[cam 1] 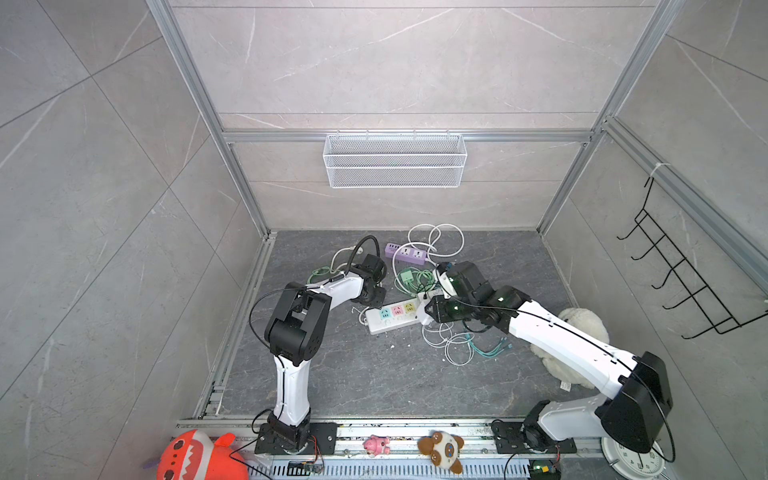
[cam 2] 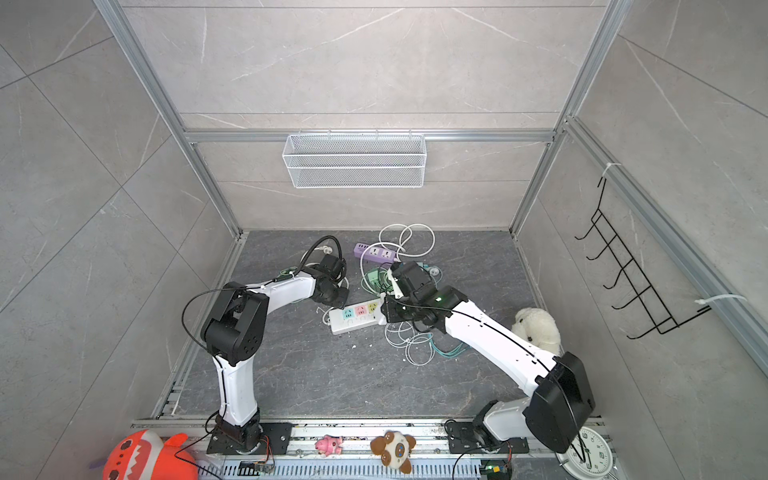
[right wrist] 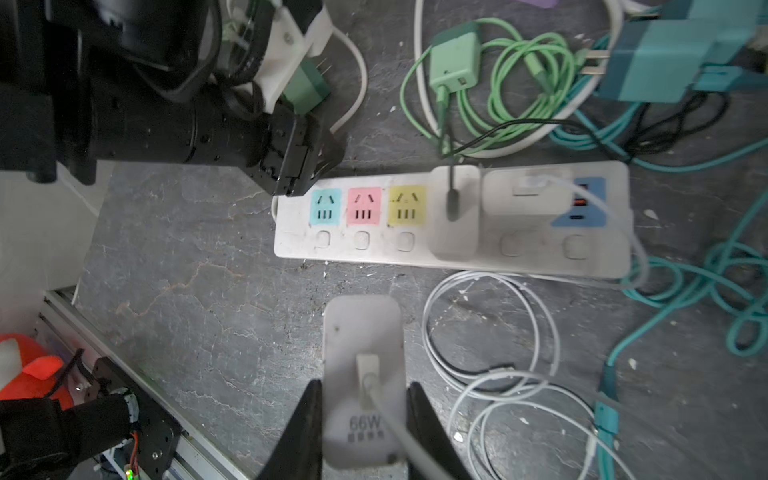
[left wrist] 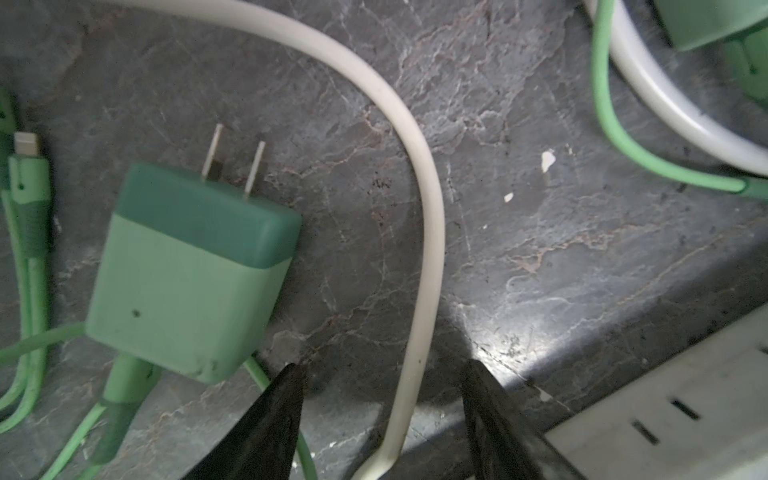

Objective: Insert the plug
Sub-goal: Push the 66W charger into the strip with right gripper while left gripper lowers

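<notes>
Below, dark slab (cam 1: 374,382), perhaps stone; grey walls (cam 1: 104,187).

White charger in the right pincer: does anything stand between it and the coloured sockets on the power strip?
Nothing visible does. Only bare floor lies between the white charger and the power strip, whose blue, pink and yellow sockets are uncovered. The left pincer sits at the strip's end, clear of them.

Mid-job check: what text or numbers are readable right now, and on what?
"66W": on the white charger in the right gripper.
Small print under it: too blurred to read.
Numerals on the clock: too small to read surely.
On the white power strip: no readable text.
</notes>
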